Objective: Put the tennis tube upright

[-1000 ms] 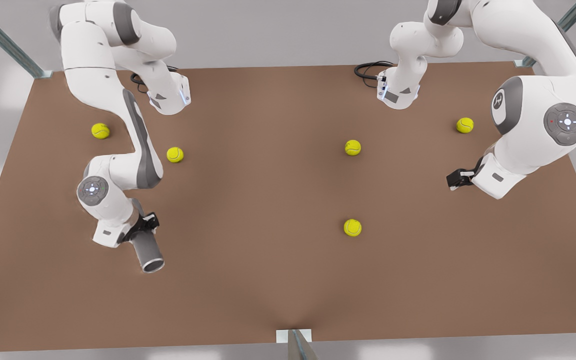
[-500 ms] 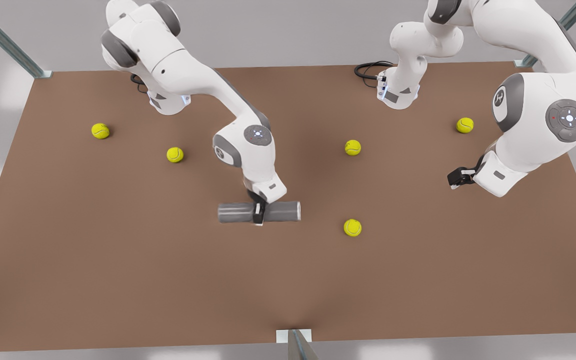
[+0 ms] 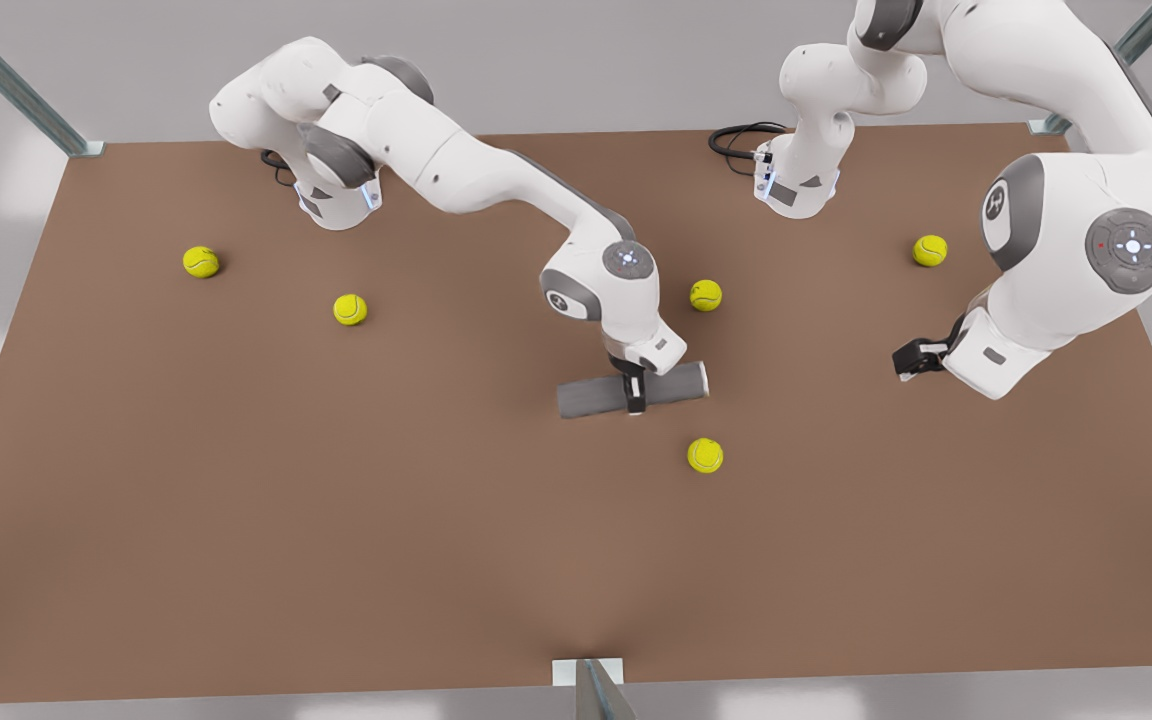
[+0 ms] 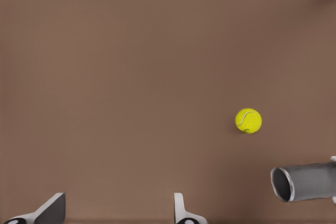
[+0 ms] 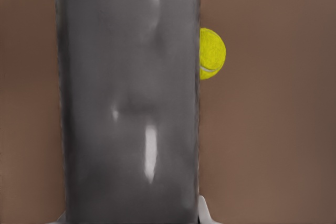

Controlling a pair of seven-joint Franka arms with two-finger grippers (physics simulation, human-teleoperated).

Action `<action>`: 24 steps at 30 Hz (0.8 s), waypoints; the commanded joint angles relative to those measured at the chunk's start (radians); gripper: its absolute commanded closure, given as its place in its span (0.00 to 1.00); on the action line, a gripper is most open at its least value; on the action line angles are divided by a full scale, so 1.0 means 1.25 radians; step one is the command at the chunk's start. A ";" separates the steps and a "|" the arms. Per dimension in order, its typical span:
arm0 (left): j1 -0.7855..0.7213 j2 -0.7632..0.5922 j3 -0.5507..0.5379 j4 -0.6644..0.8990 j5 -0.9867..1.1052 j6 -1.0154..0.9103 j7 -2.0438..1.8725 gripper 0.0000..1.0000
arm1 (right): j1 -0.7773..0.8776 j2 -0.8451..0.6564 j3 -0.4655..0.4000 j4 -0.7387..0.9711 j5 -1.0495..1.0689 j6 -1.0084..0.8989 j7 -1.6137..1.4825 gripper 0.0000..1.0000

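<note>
The tennis tube (image 3: pixel 591 397) is a grey cylinder lying on its side near the table's middle, its lighter rim toward the front view's right. My right gripper (image 3: pixel 634 393), on the arm reaching in from the front view's left, is shut on the tube's middle. The right wrist view looks straight down on the grey tube (image 5: pixel 128 103). My left gripper (image 3: pixel 911 358) waits at the front view's right, open with nothing between its fingers (image 4: pixel 181 213). From there the tube's open end (image 4: pixel 307 182) is seen off to one side.
Several yellow-green tennis balls lie on the brown table (image 3: pixel 236 560): one (image 3: pixel 705 455) just in front of the tube, one (image 3: pixel 705 295) behind it, others at the left (image 3: pixel 350 309) and far right (image 3: pixel 929 250). A black cable (image 3: pixel 736 135) lies at the back.
The right gripper has carried the tube from the front view's left across to the table's middle, turning it to lie crosswise. The left gripper has stayed put.
</note>
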 commanded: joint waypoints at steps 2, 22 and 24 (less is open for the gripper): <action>0.000 0.000 0.000 -0.001 0.001 0.000 0.000 0.00 | 0.007 0.023 -0.002 0.013 0.023 0.001 0.104 0.38; -0.002 -0.005 -0.005 0.001 -0.002 -0.001 -0.129 0.00 | 0.026 0.080 -0.005 0.019 0.023 0.054 0.104 0.00; -0.034 -0.005 -0.005 0.003 -0.006 -0.001 -0.323 0.00 | 0.025 0.034 -0.003 0.013 0.042 0.020 0.105 0.00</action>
